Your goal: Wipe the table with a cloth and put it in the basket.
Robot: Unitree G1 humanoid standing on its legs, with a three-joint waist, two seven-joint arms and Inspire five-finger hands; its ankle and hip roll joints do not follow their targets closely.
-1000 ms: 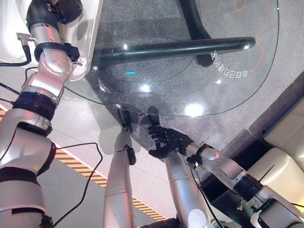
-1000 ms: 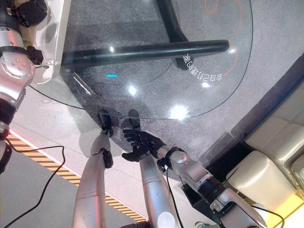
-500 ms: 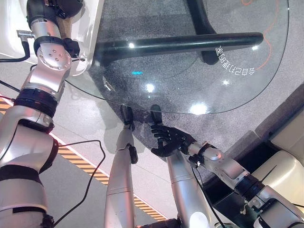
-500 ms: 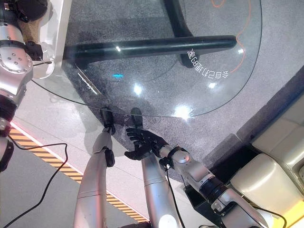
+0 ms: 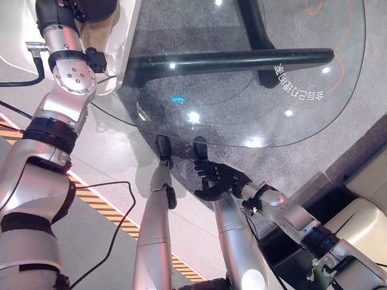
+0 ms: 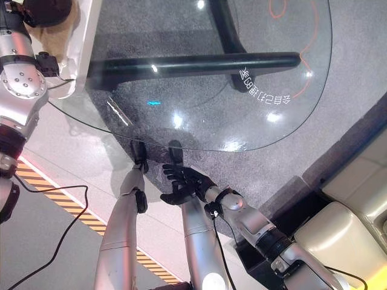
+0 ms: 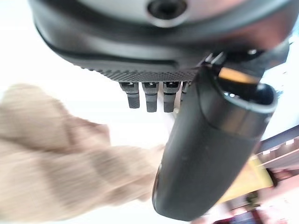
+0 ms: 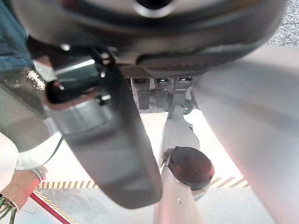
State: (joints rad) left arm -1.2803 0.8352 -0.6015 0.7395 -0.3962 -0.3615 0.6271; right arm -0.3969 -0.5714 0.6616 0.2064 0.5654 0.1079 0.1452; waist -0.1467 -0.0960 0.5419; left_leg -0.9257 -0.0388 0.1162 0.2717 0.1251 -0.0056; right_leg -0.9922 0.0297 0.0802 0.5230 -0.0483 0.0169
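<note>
A tan cloth (image 7: pixel 56 172) lies on the white inside of a white basket (image 5: pixel 124 48) at the round glass table's (image 5: pixel 242 103) far left. My left hand (image 5: pixel 91 7) hovers over the cloth there. In the left wrist view its thumb (image 7: pixel 205 140) sticks out straight beside the cloth, and its fingers do not curl round it. My right hand (image 5: pixel 217 180) hangs below the table's near edge, open, with its fingers spread and nothing in it; its thumb (image 8: pixel 117 149) fills much of the right wrist view.
Black table legs (image 5: pixel 230 60) show through the glass. A cream seat (image 5: pixel 363 229) stands at the lower right. Yellow-and-black floor tape (image 5: pixel 103 211) runs at the lower left. An orange line (image 5: pixel 314 9) curls on the glass table top.
The whole picture has shifted a little, so the camera has moved. My right hand keeps its place and pose; my left hand has opened and risen.
</note>
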